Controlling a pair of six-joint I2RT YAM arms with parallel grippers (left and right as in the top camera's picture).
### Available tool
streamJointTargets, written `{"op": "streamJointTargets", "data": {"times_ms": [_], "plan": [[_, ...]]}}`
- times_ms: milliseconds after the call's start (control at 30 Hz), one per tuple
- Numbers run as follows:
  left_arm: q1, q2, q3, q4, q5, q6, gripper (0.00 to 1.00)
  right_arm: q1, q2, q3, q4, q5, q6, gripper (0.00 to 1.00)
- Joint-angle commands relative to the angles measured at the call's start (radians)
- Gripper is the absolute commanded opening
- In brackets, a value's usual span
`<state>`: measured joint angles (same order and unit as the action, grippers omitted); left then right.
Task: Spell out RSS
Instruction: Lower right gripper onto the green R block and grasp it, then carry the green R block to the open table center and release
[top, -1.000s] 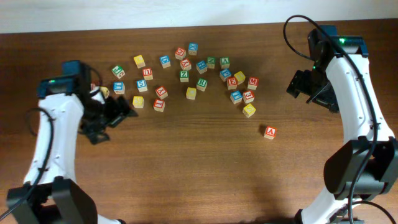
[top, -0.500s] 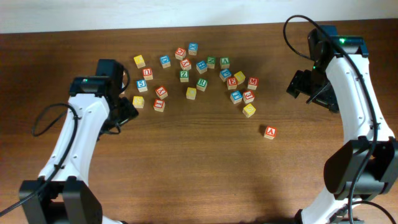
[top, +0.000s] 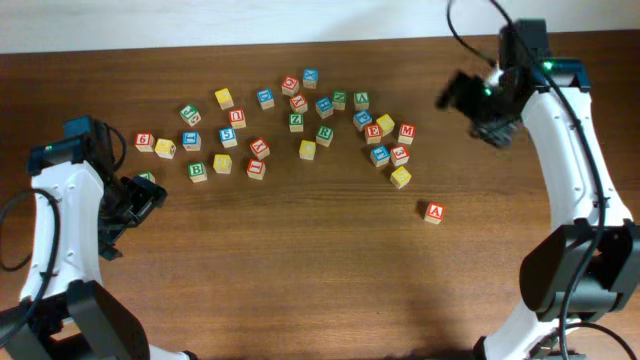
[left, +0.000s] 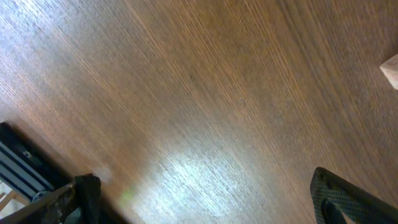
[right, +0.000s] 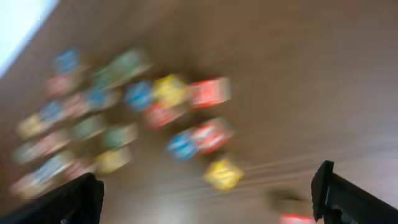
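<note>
Several coloured letter blocks (top: 300, 120) lie scattered across the far middle of the table. A red A block (top: 433, 212) lies alone to the right, and a yellow block (top: 400, 177) sits at the cluster's near right. My left gripper (top: 142, 198) is open and empty over bare wood left of the cluster; the left wrist view (left: 205, 199) shows only wood between its fingers. My right gripper (top: 456, 92) is open and empty, raised to the right of the cluster. The right wrist view (right: 205, 199) is blurred and shows the blocks (right: 155, 99) ahead.
The brown wooden table (top: 300, 280) fills the view, with its far edge against a white strip at the top. A pale block corner (left: 392, 71) shows at the right edge of the left wrist view.
My left arm swung back left, away from the blocks on the cluster's left side. My right gripper moved up and left, toward the cluster's top right.
</note>
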<state>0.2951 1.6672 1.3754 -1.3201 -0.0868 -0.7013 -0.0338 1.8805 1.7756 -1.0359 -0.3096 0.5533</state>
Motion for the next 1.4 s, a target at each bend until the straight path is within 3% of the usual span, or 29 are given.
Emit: {"op": "streamJointTargets", "data": {"times_ms": [0,100,167,233,267,367,567,633,700,800,867,1000,1133,1267,1367], "plan": [[0.003,0.002,-0.004,0.002,0.004,-0.013,0.99,0.178,0.003,-0.001,0.167,-0.173,0.005,0.95],[0.003,0.002,-0.004,0.002,0.004,-0.013,0.99,0.414,0.100,-0.001,0.260,0.190,0.136,0.95],[0.003,0.002,-0.004,0.002,0.004,-0.013,0.99,0.472,0.182,-0.001,0.363,0.192,0.152,0.92],[0.003,0.002,-0.004,0.002,0.004,-0.013,0.99,0.485,0.264,-0.001,0.403,0.241,0.295,0.91],[0.003,0.002,-0.004,0.002,0.004,-0.013,0.99,0.485,0.308,-0.001,0.449,0.243,0.301,0.91],[0.003,0.002,-0.004,0.002,0.004,-0.013,0.99,0.494,0.390,-0.001,0.538,0.236,0.301,0.77],[0.003,0.002,-0.004,0.002,0.004,-0.013,0.99,0.495,0.444,-0.001,0.536,0.358,0.291,0.67],[0.003,0.002,-0.004,0.002,0.004,-0.013,0.99,0.495,0.466,-0.001,0.534,0.354,0.290,0.57],[0.003,0.002,-0.004,0.002,0.004,-0.013,0.99,0.499,0.478,-0.001,0.527,0.341,0.290,0.57],[0.003,0.002,-0.004,0.002,0.004,-0.013,0.99,0.500,0.478,-0.001,0.509,0.340,0.289,0.44],[0.003,0.002,-0.004,0.002,0.004,-0.013,0.99,0.498,0.476,0.011,0.509,0.303,0.221,0.40],[0.003,0.002,-0.004,0.002,0.004,-0.013,0.99,0.498,0.462,0.061,0.463,0.288,0.178,0.27],[0.003,0.002,-0.004,0.002,0.004,-0.013,0.99,0.497,0.344,0.061,0.403,0.294,0.060,0.23],[0.003,0.002,-0.004,0.002,0.004,-0.013,0.99,0.513,0.119,0.061,0.037,0.214,-0.026,0.22],[0.003,0.002,-0.004,0.002,0.004,-0.013,0.99,0.578,0.117,0.043,-0.113,0.205,-0.052,0.23]]}}
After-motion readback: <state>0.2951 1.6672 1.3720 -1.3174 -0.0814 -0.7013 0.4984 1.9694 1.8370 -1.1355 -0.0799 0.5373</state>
